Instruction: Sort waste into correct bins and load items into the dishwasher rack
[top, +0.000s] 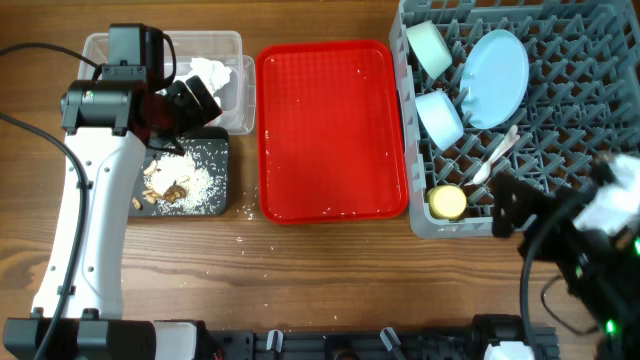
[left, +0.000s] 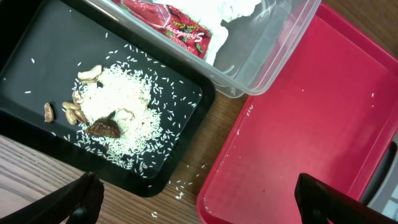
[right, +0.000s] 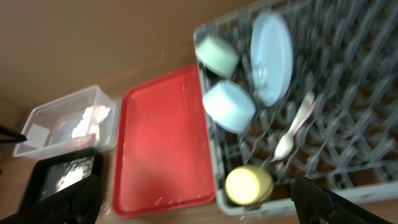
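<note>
The grey dishwasher rack (top: 560, 110) at the right holds the pale green bowl (top: 429, 46), the light blue bowl (top: 439, 115), the light blue plate (top: 497, 78), the yellow cup (top: 447, 202) and white cutlery (top: 497, 157). The clear tub (top: 236, 60) holds white tissue (top: 213, 72) and the red-and-white wrapper (left: 174, 31). The black tub (top: 218, 150) holds rice and brown scraps (top: 175, 185). My left gripper (left: 199, 199) is open and empty above the black tub's right edge. My right gripper (right: 199, 202) is open and empty, raised near the rack's front.
The flat red tray (top: 330, 130) lies between the tubs and the rack, with a few stray grains on it. Loose rice grains (left: 180, 186) lie on the wooden table by the black tub's corner.
</note>
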